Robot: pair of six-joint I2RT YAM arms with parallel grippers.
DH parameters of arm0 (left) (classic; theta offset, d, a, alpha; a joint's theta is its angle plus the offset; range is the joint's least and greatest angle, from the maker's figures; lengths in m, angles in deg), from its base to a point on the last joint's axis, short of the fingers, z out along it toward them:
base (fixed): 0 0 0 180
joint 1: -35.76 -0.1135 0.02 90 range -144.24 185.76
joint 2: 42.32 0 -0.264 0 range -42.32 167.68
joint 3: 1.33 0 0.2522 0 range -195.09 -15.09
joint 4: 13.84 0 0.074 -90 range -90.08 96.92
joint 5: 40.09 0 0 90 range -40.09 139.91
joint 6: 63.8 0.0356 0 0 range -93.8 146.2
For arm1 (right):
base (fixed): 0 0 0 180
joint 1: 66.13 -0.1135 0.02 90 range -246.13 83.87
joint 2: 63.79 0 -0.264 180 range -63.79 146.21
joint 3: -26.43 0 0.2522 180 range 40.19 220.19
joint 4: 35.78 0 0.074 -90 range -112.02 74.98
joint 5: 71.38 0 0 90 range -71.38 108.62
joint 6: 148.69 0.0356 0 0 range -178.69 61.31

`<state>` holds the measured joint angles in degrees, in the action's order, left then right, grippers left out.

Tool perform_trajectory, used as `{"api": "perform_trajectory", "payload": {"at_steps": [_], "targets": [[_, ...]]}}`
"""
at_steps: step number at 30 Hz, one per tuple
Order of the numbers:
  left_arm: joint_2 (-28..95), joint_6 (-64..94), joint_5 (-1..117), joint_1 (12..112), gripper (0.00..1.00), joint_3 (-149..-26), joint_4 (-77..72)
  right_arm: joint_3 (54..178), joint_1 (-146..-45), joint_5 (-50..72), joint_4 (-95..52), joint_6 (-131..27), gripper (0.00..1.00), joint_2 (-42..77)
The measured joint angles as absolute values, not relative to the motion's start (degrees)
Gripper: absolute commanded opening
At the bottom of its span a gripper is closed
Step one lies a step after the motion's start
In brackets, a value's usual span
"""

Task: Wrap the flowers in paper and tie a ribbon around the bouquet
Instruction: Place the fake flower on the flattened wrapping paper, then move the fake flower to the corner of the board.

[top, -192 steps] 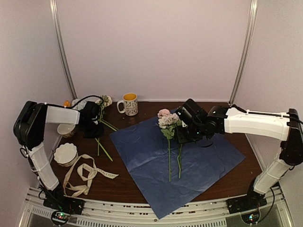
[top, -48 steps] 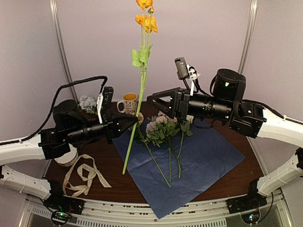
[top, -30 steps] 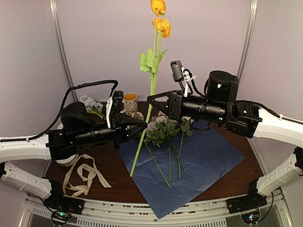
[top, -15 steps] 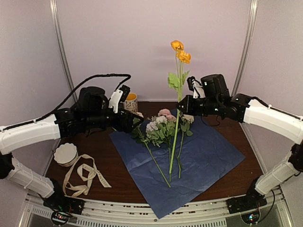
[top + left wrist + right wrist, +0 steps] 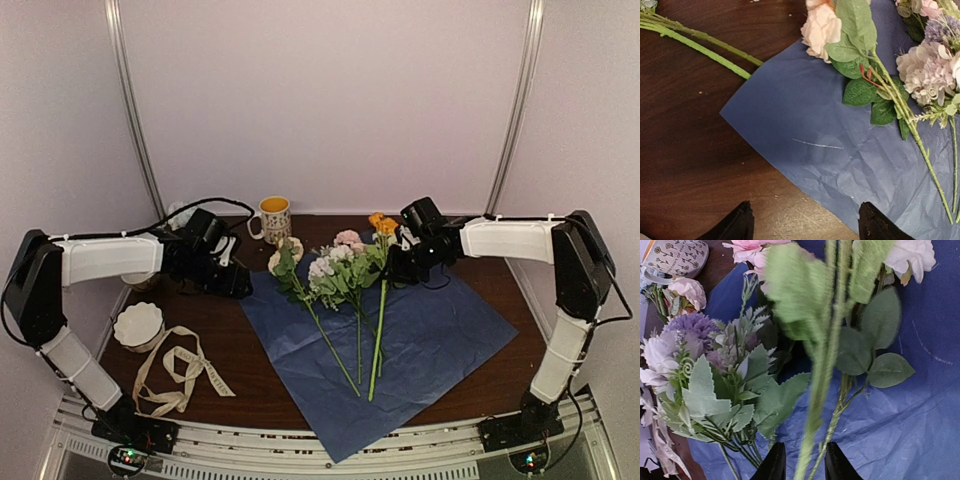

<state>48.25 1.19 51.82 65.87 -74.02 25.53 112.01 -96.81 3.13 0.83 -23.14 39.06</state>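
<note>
- Pulled back to the left and lower than a moment ago, the left gripper (image 5: 238, 282) is hovering over the table (image 5: 270, 395) at the left corner of the paper (image 5: 430, 330). Its jaws are standing wide with nothing between them.
- Near left, the ribbon (image 5: 178, 368) is lying in loose loops on the table, unmoved and well apart from the paper.
- Two bare green stems (image 5: 700, 42) are lying on the table just left of the paper's corner.
- At the middle, the flowers (image 5: 335, 272) are resting fanned on the dark blue paper, blooms far, stems pointing near.
- Upright in the air before, the orange-bloomed stem (image 5: 377, 330) is now coming down onto the paper at the right of the bunch.
- The right gripper (image 5: 805, 465) is sitting low over the paper's far side. Its jaws are narrowly parted, with that stem running loosely between them.
</note>
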Motion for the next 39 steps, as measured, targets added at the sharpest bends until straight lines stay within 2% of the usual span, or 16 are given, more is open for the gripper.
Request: {"api": "perform_trajectory", "payload": {"at_steps": [8, 17, 19, 23, 29, 32, 39], "targets": [[58.28, -2.66, 49.72, 54.99, 0.71, -84.49, 25.64, 114.04, -96.42, 7.98, 3.91, -24.69, 0.33, 38.73], [83.24, -2.38, 44.08, 50.92, 0.81, -119.14, 36.04, 110.30, -98.86, 13.27, 6.07, -26.05, 0.33, 31.78], [87.37, -1.28, 44.00, 51.23, 0.79, -125.04, 38.60, 109.38, -99.76, 13.75, 6.36, -26.22, 0.33, 31.11], [94.39, 1.78, 44.10, 52.06, 0.67, -133.15, 45.48, 108.03, -100.74, 13.97, 6.73, -26.24, 0.33, 30.95], [97.62, 5.60, 44.80, 53.41, 0.64, -134.63, 51.45, 106.21, -100.92, 13.25, 6.64, -26.18, 0.33, 29.77], [97.60, 7.11, 44.10, 53.72, 0.57, -134.44, 53.48, 105.91, -100.92, 12.62, 6.31, -26.11, 0.33, 29.03], [88.90, 8.25, 43.67, 51.64, 0.43, -119.60, 50.77, 104.90, -100.92, 12.18, 5.40, -25.85, 0.33, 26.45]]}}
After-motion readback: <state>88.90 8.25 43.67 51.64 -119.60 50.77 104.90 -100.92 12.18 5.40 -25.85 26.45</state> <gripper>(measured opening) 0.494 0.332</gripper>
